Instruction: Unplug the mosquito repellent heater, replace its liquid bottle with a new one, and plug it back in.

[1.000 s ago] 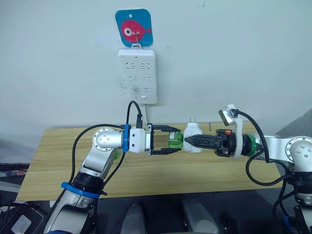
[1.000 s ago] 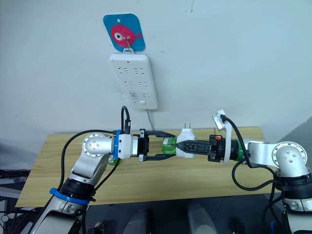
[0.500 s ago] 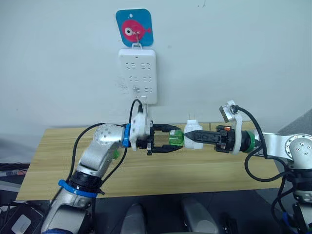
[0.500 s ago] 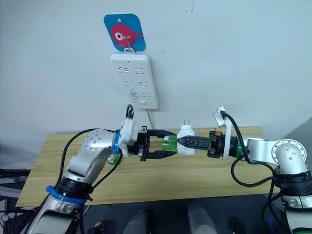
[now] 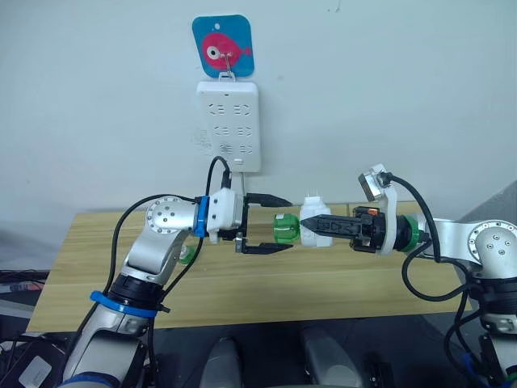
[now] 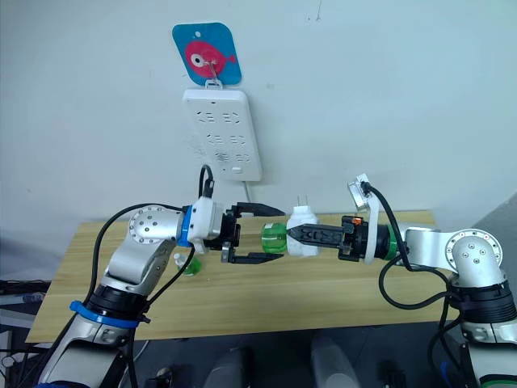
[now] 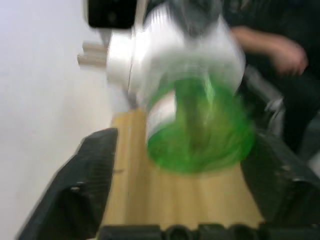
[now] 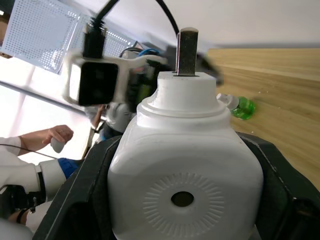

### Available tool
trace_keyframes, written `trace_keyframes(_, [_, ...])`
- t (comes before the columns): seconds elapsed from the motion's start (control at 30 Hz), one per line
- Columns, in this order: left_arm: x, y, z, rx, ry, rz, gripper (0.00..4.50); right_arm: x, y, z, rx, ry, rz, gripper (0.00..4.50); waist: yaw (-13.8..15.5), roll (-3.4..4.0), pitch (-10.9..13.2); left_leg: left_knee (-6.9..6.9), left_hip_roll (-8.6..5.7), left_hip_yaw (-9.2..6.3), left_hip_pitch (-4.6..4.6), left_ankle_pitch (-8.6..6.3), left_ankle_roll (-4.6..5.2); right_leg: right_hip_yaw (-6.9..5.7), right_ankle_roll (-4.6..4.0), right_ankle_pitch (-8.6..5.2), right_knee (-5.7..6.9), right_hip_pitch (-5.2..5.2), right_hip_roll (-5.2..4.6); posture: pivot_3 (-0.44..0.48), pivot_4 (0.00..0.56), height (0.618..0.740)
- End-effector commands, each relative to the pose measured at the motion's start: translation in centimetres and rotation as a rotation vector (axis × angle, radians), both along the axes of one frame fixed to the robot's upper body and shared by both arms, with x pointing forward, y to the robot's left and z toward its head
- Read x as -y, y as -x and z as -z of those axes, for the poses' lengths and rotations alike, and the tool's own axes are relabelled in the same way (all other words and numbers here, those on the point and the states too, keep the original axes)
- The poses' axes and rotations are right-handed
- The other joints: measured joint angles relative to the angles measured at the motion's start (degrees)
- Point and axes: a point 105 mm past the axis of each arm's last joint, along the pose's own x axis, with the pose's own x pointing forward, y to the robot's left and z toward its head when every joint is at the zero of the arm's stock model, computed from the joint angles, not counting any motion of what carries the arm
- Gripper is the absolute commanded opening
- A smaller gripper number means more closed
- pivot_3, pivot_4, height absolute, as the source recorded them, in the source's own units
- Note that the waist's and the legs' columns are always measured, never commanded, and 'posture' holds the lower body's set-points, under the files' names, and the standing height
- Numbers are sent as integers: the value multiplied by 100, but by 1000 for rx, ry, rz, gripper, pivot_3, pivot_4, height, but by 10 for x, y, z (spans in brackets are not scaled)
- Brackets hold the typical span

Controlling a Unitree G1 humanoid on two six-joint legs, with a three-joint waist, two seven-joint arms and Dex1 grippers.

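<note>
The small white rounded plastic mosquito repellent heater [image 5: 313, 224] is unplugged and held in mid-air above the light wooden table [image 5: 97, 267], clamped between the right gripper [image 5: 311, 229]'s black fingers. A green translucent liquid bottle [image 5: 284, 228] sits at its base, between the spread, non-touching jaws of the left gripper [image 5: 279, 224]. The bottle swap seems under way; next, the left jaws likely must close on it and twist.
</note>
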Motion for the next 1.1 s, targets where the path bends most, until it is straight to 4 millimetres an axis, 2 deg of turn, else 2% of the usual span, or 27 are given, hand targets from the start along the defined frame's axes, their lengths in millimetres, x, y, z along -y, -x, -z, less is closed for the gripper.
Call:
trace_keyframes(0.03, [3,11,-9,217,70,29,4212,-4,7,-14,42,-46,-40,3027,1,0,0,0,0,0,-1,0,0,-1,0,0,0,0,-1,-171,194,729])
trace_keyframes(0.27, [10,17,-21,328,176,19,4212,-3,5,-14,46,-44,-31,3027,-3,0,0,1,-5,-1,-5,0,1,-7,1,1,2,0,-12,-168,193,729])
trace_keyframes(0.37, [8,19,-17,323,160,33,3592,-3,5,-15,47,-44,-30,3027,-14,0,0,3,-5,0,-3,0,1,-5,3,2,4,1,-11,-168,194,729])
trace_keyframes(0.5, [8,21,-18,314,158,47,2339,-3,4,-14,48,-43,-28,3027,-9,0,0,3,-5,-1,-3,0,1,-5,4,2,5,1,-11,-168,194,729])
trace_keyframes(0.57, [8,23,-19,296,153,57,2244,-2,4,-14,48,-42,-26,3027,-9,0,0,3,-6,-1,-3,0,1,-6,4,2,4,1,-11,-168,194,729])
trace_keyframes(0.67, [5,23,-17,108,115,52,2244,-2,4,-14,49,-39,-25,3027,-15,0,0,2,-4,-2,-4,0,1,-7,4,2,5,0,-10,-166,197,729])
trace_keyframes(0.7, [3,20,-16,-22,97,31,2243,-2,5,-14,50,-38,-26,3027,-19,0,0,2,-4,-3,-3,0,1,-7,3,2,6,0,-9,-164,198,729])
trace_keyframes(0.77, [-4,13,-21,-451,125,-29,2244,-2,6,-13,52,-32,-33,3027,-25,0,0,2,-2,-8,-3,0,1,-10,4,2,10,0,-8,-158,196,729])
trace_keyframes(0.83, [-10,15,-32,-727,128,9,2243,-3,7,-13,52,-28,-42,3027,-32,1,3,4,-3,-13,-3,0,2,-15,5,1,14,1,-7,-159,197,729])
trace_keyframes(0.93, [-12,13,-42,-783,127,25,2243,-4,8,-12,54,-27,-49,3027,-26,1,2,7,-3,-18,-2,0,2,-22,20,-8,15,2,-1,-159,197,729])
trace_keyframes(1.1, [-10,18,-38,-657,94,11,2243,-4,8,-12,56,-30,-47,3027,-23,1,3,0,4,-13,-2,0,1,-18,4,0,6,-1,1,-164,198,729])
